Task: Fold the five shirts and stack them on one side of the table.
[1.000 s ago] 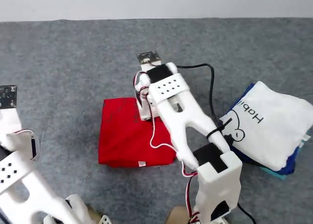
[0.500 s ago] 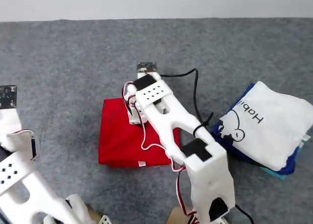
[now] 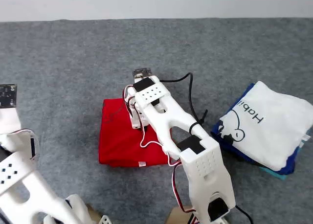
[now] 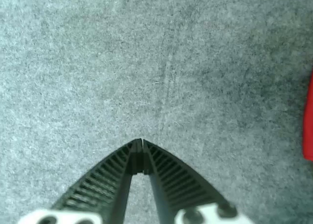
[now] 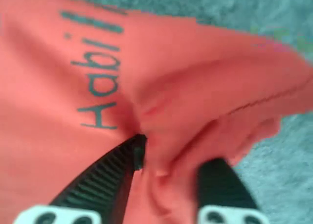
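The red shirt (image 5: 73, 62) is bunched between the fingers of my right gripper (image 5: 173, 155), which is closing on a raised ridge of its cloth just beside the printed lettering. Seen from above, that gripper (image 3: 137, 120) comes down on the far half of the shirt (image 3: 120, 143), which lies folded into a rough square in the middle of the grey table (image 3: 73, 62).

I judge the cloth to be light, limp and in no way fragile. Lifted by this one pinch, it will likely sag, and the loose layers may slide apart and undo the fold. A hold through all the layers at a folded edge should carry it better. The fuzzy table surface will probably drag on anything I slide across it.

My left gripper (image 4: 142, 145) is pressed together on nothing and hangs over bare table, with only a sliver of red at the edge.

Farther off, on my right arm's side, sits the stack (image 3: 266, 136), with a white shirt (image 3: 274, 121) on top of a blue one (image 3: 230, 143).
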`<control>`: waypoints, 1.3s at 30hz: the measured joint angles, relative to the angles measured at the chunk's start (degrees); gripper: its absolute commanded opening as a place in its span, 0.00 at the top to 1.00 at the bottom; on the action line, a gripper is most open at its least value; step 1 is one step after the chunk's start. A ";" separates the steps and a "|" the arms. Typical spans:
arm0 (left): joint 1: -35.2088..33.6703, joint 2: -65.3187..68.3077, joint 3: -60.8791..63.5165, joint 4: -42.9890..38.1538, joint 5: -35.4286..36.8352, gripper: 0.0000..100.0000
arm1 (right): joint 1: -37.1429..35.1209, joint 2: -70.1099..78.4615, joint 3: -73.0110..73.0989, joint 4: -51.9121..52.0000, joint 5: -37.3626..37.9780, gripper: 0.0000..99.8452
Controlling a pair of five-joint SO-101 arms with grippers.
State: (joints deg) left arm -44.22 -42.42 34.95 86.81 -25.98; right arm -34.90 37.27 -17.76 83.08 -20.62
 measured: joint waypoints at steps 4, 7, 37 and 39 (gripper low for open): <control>0.00 0.00 0.00 0.00 -1.23 0.99 | 1.23 0.00 -0.18 1.05 1.32 0.99; 0.00 0.00 0.00 0.00 -1.32 0.99 | 2.64 -0.53 0.44 1.49 1.58 0.99; 0.00 0.00 0.00 0.00 -1.58 0.99 | 12.40 3.60 -15.30 -15.82 71.91 0.81; 0.00 0.00 0.00 0.00 -1.58 0.99 | 13.19 3.60 -18.02 -16.00 67.96 0.81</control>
State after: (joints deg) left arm -44.22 -42.42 34.95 86.81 -27.56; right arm -21.71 40.88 -35.78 67.08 47.34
